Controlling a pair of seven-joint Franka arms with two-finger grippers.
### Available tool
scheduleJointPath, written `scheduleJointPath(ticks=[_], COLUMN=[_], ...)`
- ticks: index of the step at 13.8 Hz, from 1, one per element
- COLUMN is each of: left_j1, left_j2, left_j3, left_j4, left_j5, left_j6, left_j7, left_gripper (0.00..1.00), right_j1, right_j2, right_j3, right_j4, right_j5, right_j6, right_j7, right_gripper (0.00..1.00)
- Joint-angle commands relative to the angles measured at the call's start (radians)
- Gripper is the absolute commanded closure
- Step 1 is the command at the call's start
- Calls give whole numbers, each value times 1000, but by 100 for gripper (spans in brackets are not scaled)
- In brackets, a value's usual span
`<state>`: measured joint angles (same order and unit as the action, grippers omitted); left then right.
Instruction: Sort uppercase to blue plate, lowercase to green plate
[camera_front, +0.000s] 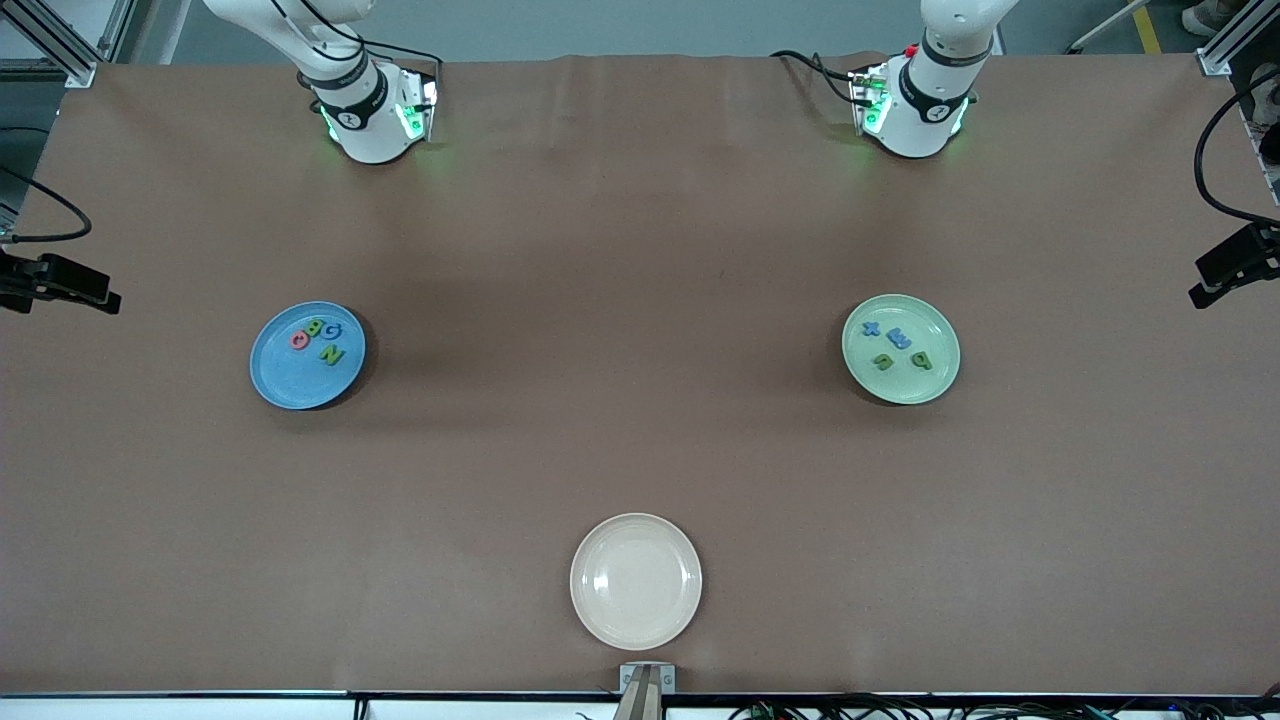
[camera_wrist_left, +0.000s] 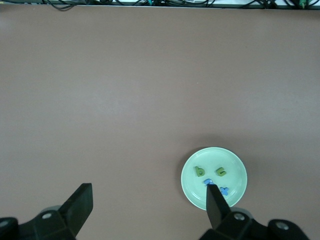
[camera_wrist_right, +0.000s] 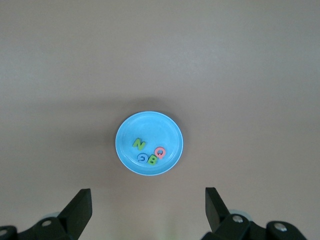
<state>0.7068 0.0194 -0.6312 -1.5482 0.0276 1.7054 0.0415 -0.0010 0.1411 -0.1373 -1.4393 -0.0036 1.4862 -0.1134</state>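
Front view: cream plate (camera_front: 636, 581) bare, nearest the camera – neither of my wrist views catches it.
Blue plate (camera_front: 307, 355): red O (camera_front: 299, 340), B (camera_front: 313, 328), G (camera_front: 332, 330), N (camera_front: 331, 354) – right arm's end.
Green plate (camera_front: 901, 349): x (camera_front: 871, 328), m (camera_front: 898, 337), n (camera_front: 882, 360), p (camera_front: 921, 360) – left arm's end.
Left tool (camera_wrist_left: 150, 202): spread wide, holding nothing, high over the desk (camera_front: 620, 300).
Right tool (camera_wrist_right: 149, 205): likewise.

This is a robotics lab or test cell, not a home or shop. A wide table (camera_front: 640, 250) under a plain brown cover fills the frame, with two white robot arm bases (camera_front: 375, 115) bolted along its top edge, their rings lit green. Aluminium framing (camera_front: 60, 40) shows in the upper corners, the robot's black grippers show at both side edges, and loose cables (camera_front: 900, 706) run along the bottom edge.
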Motion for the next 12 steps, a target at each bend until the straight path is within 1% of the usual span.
scheduleJointPath(ticks=[1,4,5,7,10,12], left_j1=[-120,-365,-436,-524,-647,-688], left_j2=[10,11,11,13,11,11], left_j3=[121,356,423,505,626,662], left_j4=[20,19,17,16,16,14], left_j5=[-21,-21,-21,-21,-23,-23], left_j6=[-21,-23,-23,-23,-24,-23], left_j7=[-2,-5,-5,-6,-6,-5], left_gripper=[0,0,0,0,0,0], right_j1=[-34,-25,-16,-11,-7,-4], right_j2=[-12,-35,-40,-52,-67,-92], right_j3=[11,18,19,19,19,19], right_j4=[5,5,3,2,-15,-44], right_j5=[7,7,7,7,10,11], right_j6=[-52,-66,-73,-95,-90,-83], right_j7=[-6,-8,-8,-6,-8,-6], right_gripper=[0,0,0,0,0,0])
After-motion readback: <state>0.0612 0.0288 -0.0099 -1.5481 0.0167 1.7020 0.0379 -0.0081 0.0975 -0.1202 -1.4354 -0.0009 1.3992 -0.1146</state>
